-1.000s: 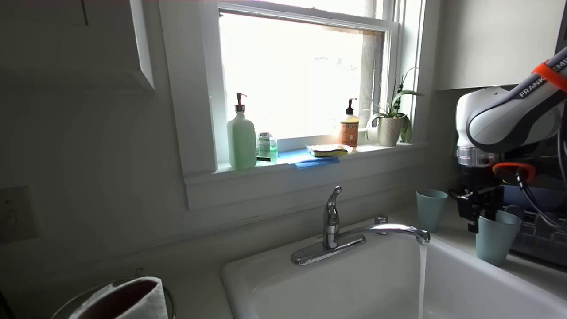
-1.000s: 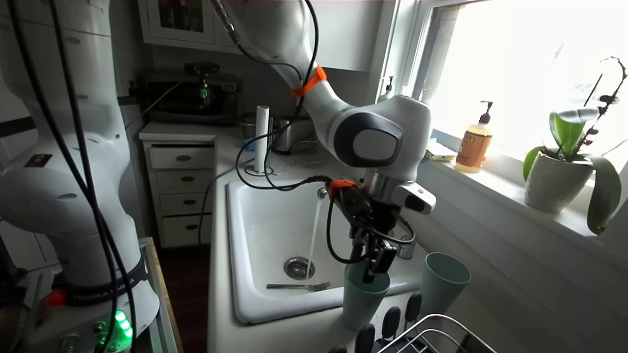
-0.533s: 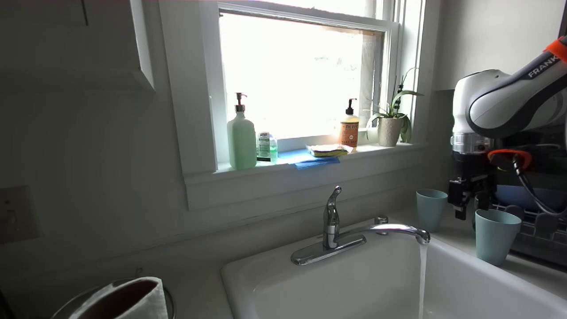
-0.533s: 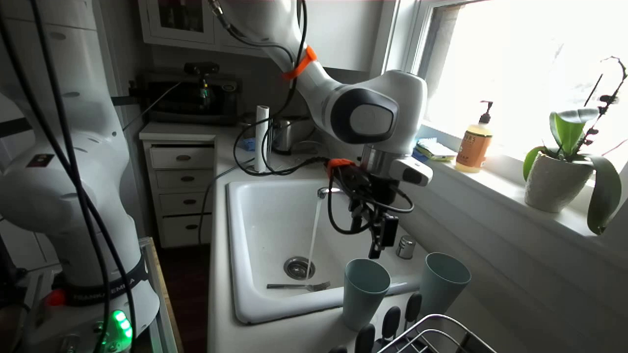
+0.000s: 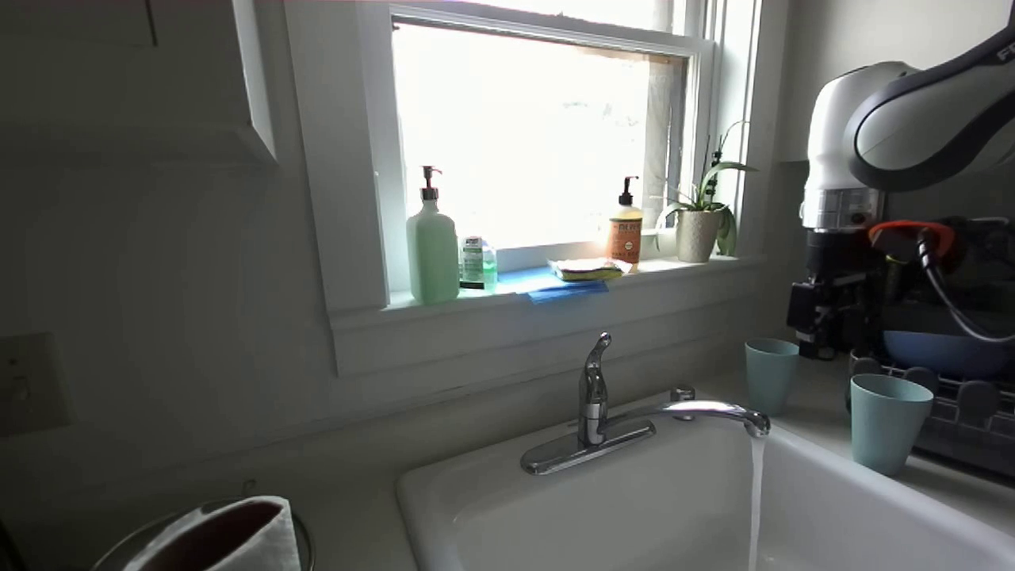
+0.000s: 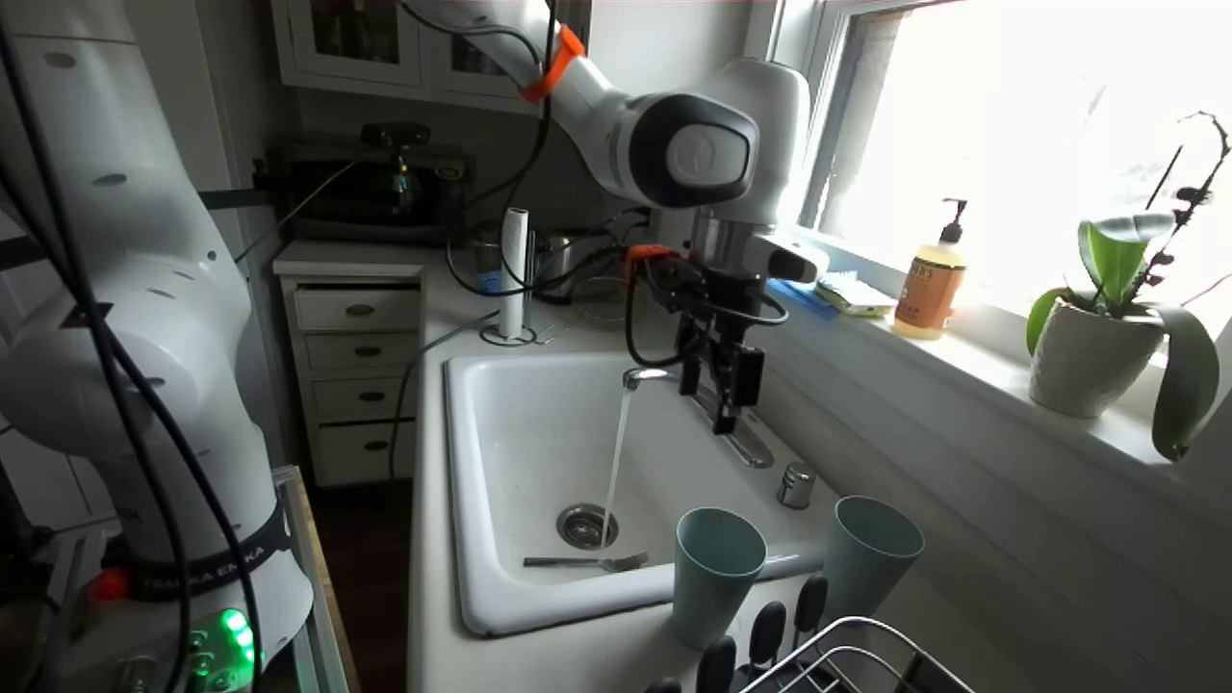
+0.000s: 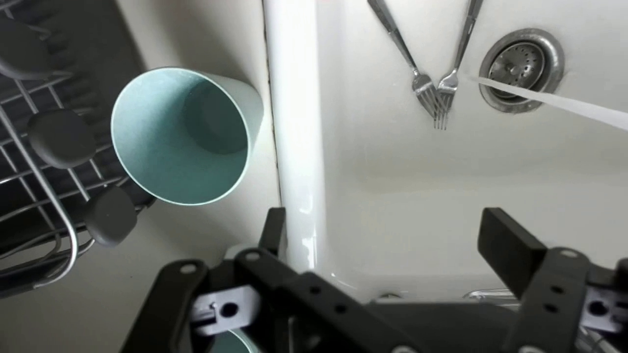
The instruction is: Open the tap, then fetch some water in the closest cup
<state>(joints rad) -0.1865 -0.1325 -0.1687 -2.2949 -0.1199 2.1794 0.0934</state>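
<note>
The gripper (image 7: 384,220) has its two fingers (image 7: 510,250) spread wide, with a broad gap between them. The cup (image 7: 181,137) stands upright on the counter (image 6: 539,664), between the sink (image 7: 298,147) and the rack (image 7: 49,189); it is apart from the gripper and lower down, showing up and to the left of the fingers in the wrist view. Water (image 5: 756,507) runs from the tap (image 5: 593,404) into the sink. FRANKA EMIKA runs along the dark band (image 6: 217,562) at the robot's base, with cables across it, and in an exterior view an FR shows on the arm (image 5: 912,135), cut off at the edge. The soap (image 6: 929,289) wears an orange label whose print is only partly clear. Only an exterior view shows the green bottle (image 5: 433,258). The wrist view gives two forks (image 7: 425,89) with crossing tines near the drain (image 7: 517,66), where an exterior view seems to show one. The other cup (image 6: 874,534) stands in both exterior views; the wrist view catches just part of it, at the bottom.
</note>
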